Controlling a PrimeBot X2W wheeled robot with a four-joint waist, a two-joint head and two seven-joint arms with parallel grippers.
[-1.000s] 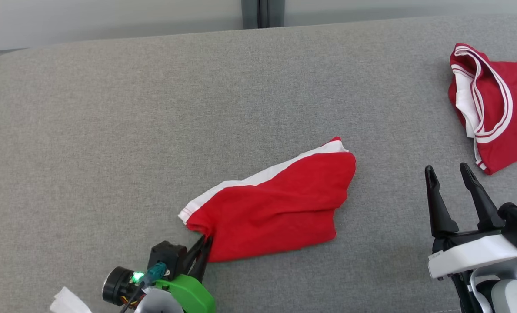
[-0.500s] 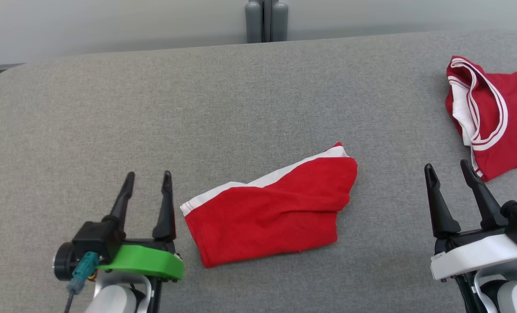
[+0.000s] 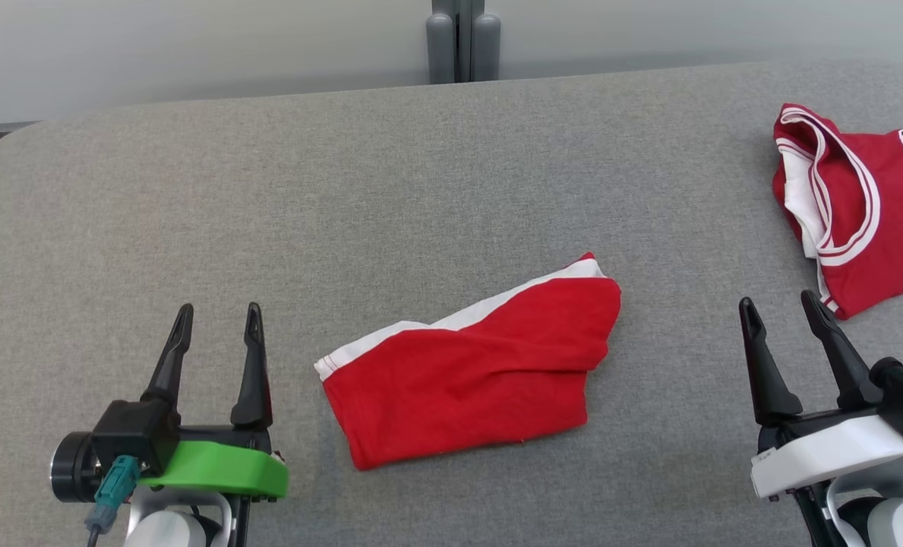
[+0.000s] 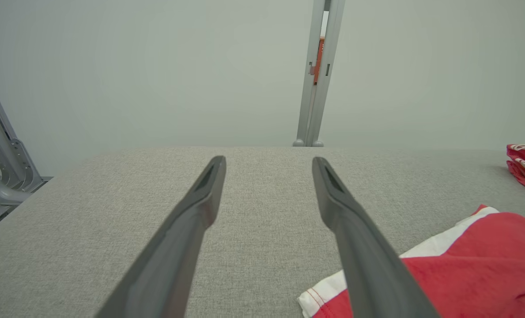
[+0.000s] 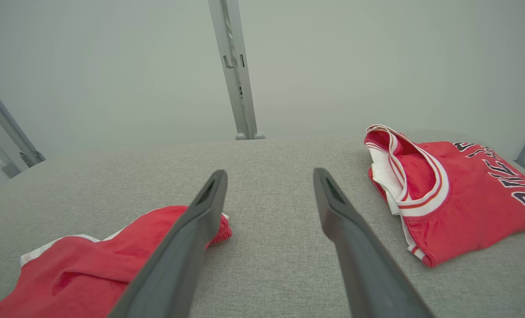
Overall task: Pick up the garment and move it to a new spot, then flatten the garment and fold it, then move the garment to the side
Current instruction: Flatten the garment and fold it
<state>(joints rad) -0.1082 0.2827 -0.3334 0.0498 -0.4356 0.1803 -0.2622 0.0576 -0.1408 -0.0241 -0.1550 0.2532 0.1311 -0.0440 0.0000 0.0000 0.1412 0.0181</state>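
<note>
The garment is a red piece with a white band, lying folded and slightly rumpled on the grey padded table near the front middle. My left gripper stands open just left of it, apart from the cloth, with nothing between its fingers. In the left wrist view the left gripper points across bare table, and the garment lies at the lower right. My right gripper is open and empty to the garment's right. The right wrist view has the right gripper with the garment at the lower left.
A red jersey with white trim and dark lettering lies at the table's far right, just beyond my right gripper; the same jersey sits right of my fingers. A grey post stands behind the table's far edge.
My left gripper was shut on the garment's lower-left corner; it has let go, opened and drawn back to the left. The garment lies still. The head camera has tilted slightly.
</note>
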